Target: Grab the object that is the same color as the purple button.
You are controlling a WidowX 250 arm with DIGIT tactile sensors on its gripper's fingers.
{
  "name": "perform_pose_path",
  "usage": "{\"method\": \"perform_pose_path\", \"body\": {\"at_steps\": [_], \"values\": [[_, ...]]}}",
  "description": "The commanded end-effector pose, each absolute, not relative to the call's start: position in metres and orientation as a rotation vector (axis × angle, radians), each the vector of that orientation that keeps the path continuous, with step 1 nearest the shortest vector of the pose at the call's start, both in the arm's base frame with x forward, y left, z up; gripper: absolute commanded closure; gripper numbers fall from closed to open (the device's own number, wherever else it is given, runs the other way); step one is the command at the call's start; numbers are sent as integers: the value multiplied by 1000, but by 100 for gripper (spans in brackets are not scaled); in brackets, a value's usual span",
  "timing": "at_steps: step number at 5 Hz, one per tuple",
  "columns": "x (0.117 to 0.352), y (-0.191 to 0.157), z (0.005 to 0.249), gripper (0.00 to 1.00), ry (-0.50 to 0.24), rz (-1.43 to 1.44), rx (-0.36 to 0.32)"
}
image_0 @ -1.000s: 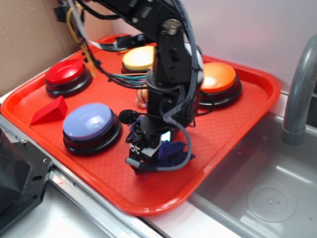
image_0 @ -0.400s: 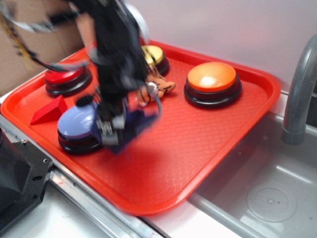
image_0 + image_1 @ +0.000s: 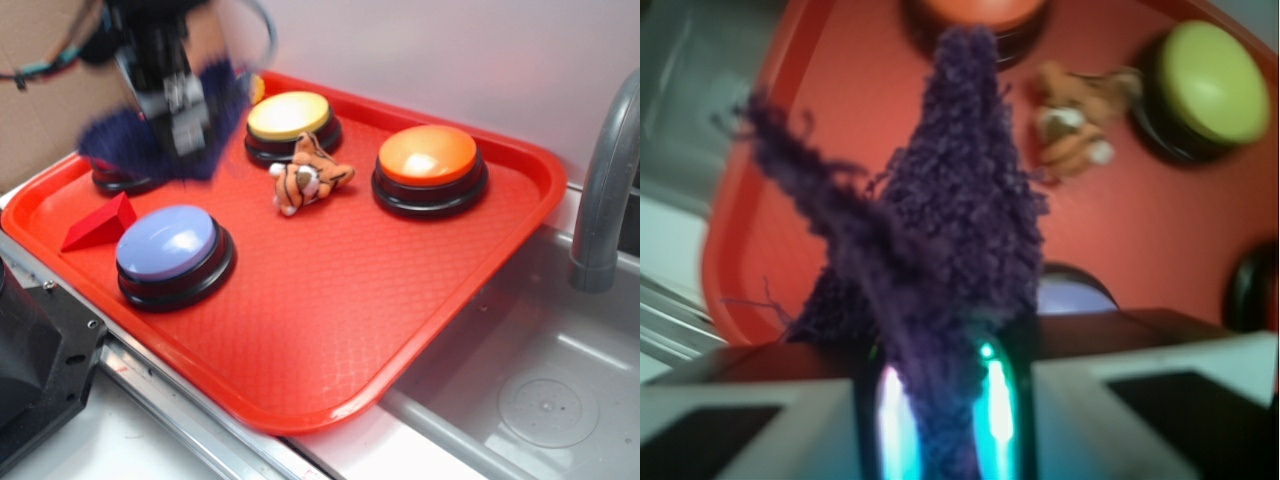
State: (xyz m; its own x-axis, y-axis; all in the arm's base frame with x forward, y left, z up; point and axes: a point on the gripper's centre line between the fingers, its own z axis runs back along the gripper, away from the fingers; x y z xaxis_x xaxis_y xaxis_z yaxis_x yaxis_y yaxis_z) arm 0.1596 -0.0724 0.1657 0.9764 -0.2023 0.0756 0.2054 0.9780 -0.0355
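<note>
My fingers [image 3: 992, 410] are pinched down on the purple rag [image 3: 940, 230], gap only as wide as the bunched terry between them; wrist view shows the cloth wedged between the two lit pads and fanning out past the tips, frayed threads loose on one side. Gripper [image 3: 180, 105] is motion-blurred in the exterior view, so I can't read the jaws there, but the dark purple mass hangs right under it, clear of the red tray [image 3: 440, 290]. What changed: a second ago I was low over the near middle of the tray with the rag flat on it; 0.4 s ago I was already swinging over the purple button [image 3: 167, 243] with the cloth in tow; now I'm up at the far left corner, above the red button [image 3: 110, 178], which I mostly hide. The spot where the rag lay is bare tray. My read: grab is done, rag is off the surface and travelling with me. Colour match is loose — rag is much darker than the pale lavender dome — but nothing else here is close. The purple button has been nudged slightly left; everything else sits where it was: red wedge block [image 3: 98, 223] beside the purple button, tiger plush [image 3: 308, 178] mid-tray between the yellow button [image 3: 290, 115] and orange button [image 3: 428, 155]. Risk: thin pinch on loose cloth, fast moves could shake it out.
</note>
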Motion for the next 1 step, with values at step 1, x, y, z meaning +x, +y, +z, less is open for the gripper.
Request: {"method": "perform_pose_path", "body": {"at_steps": [1], "values": [[152,-65,223,100,-115,277,-42]]}}
